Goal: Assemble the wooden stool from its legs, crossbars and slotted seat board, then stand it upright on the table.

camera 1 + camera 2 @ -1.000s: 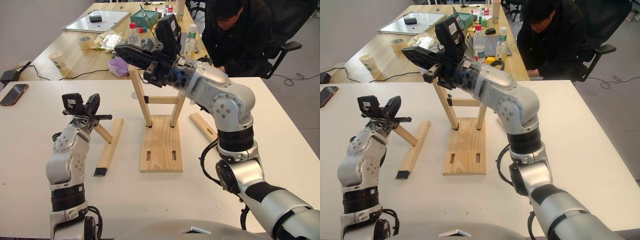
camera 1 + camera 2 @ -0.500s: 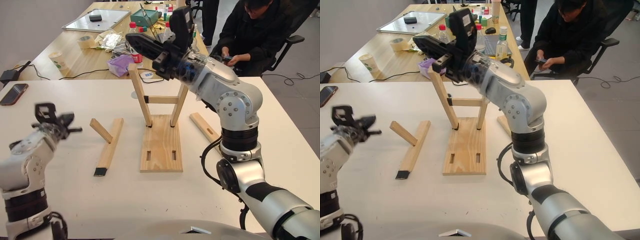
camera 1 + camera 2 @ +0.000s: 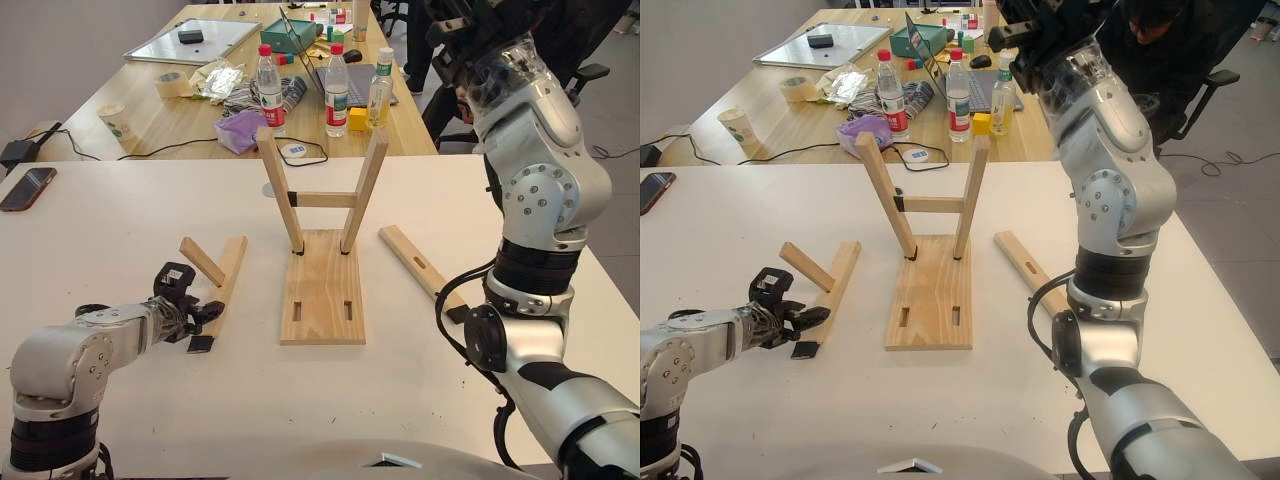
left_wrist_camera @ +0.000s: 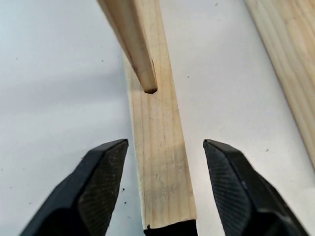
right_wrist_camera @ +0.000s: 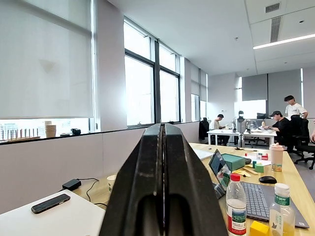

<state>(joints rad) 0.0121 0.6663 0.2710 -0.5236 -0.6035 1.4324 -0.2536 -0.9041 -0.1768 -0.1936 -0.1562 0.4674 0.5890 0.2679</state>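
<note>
The left gripper [image 4: 165,145] lies low over the tabletop near its left front part, jaws spread wide. Its two fingers [image 4: 106,172] stand on either side of a loose leg, close to the leg's black-capped end, with a gap on each side, so it has hold of nothing. The right gripper [image 5: 163,132] is raised high above the far edge of the tabletop, its fingers pressed flat together and empty.

The white table [image 3: 120,210] carries all the stool parts. The slotted seat board [image 3: 322,290] lies flat at the middle of the tabletop. Two legs [image 3: 280,190] stand in its far pair of slots, leaning apart toward the top, and a crossbar [image 3: 325,199] joins them partway up. The near pair of slots [image 3: 297,309] is open.

Left of the board lies the loose leg [image 3: 222,285], flat, its black cap [image 3: 200,345] toward the front edge. A short crossbar [image 3: 202,260] sticks out of it at a slant toward the left edge. Right of the board another leg [image 3: 415,262] lies flat at an angle, its slot facing up.
</note>
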